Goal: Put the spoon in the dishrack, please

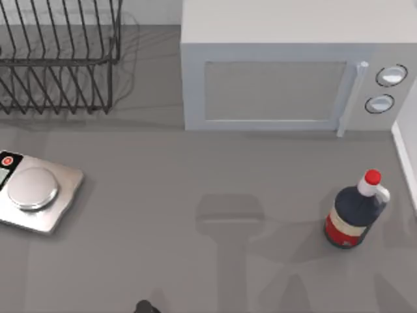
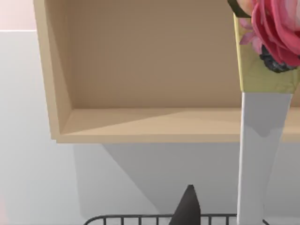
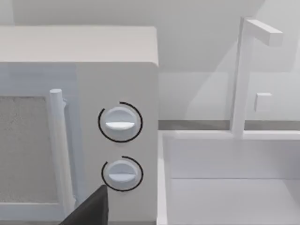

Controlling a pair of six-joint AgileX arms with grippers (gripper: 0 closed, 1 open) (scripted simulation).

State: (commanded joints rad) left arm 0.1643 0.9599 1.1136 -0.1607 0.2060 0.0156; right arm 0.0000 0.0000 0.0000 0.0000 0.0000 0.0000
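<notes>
black wire dishrack (image 1: 58, 55) w/ thin upright and slanted rods sits at table's (image 1: 195, 189) far left corner; left wrist view catches its top rim (image 2: 140, 218) under a tan wooden shelf (image 2: 154, 124). no white spoon to be found on the table, so can't place it vs either tool. left tool: dark fingertip (image 2: 186, 206) low in its wrist view, pointed toward the rack; right tool: dark tip (image 3: 91, 211) facing the white microwave (image 1: 287, 65); can't tell open or closed for either. likely the start: nothing gripped that i can see. next move calls for locating the spoon first. also there: silver scale (image 1: 36, 195) at left, dark red-capped bottle (image 1: 355, 212) at right.
</notes>
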